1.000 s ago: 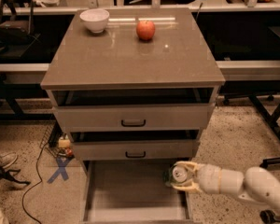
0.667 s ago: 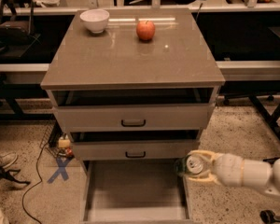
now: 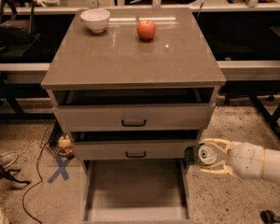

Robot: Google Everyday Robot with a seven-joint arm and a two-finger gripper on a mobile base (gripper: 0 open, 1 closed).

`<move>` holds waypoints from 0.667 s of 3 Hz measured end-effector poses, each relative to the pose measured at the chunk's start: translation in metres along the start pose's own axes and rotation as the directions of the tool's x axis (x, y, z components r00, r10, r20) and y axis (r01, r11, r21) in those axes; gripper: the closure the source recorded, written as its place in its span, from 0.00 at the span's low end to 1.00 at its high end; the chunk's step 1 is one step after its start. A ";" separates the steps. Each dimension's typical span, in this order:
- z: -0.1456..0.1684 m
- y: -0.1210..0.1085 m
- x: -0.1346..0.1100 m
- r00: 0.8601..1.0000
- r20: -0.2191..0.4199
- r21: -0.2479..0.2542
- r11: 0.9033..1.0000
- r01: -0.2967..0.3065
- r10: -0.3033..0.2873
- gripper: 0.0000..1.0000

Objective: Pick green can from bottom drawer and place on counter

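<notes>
My gripper (image 3: 206, 156) is at the lower right, just outside the right wall of the bottom drawer (image 3: 135, 190), level with the middle drawer front. Its pale fingers (image 3: 216, 144) are shut on the green can (image 3: 200, 155), whose silver top faces the camera. The can hangs in the air beside the cabinet, clear of the drawer. The bottom drawer is pulled open and its flat floor is bare. The counter (image 3: 130, 55) is the glossy grey-brown top above, well higher than the can.
A white bowl (image 3: 95, 19) and a red apple (image 3: 146, 30) sit at the back of the counter. Two upper drawers with black handles (image 3: 134, 122) stand slightly open. Cables and a blue X mark (image 3: 60, 169) lie on the floor to the left.
My gripper has lifted the can up and to the right, out of the bottom drawer to beside the cabinet's right side.
</notes>
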State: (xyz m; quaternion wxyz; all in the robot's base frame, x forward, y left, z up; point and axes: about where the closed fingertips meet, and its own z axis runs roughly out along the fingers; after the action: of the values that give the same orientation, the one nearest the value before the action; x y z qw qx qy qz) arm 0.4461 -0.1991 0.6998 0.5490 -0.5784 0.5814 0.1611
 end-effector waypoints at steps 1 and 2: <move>0.001 -0.005 -0.003 0.999 -0.011 0.002 0.999 0.041 -0.041 1.00; -0.039 -0.057 -0.032 0.969 -0.100 0.102 0.967 0.235 -0.225 1.00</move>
State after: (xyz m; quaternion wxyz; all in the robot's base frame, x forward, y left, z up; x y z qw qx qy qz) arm 0.4683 -0.2312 0.7651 0.5696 -0.6165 0.5423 0.0376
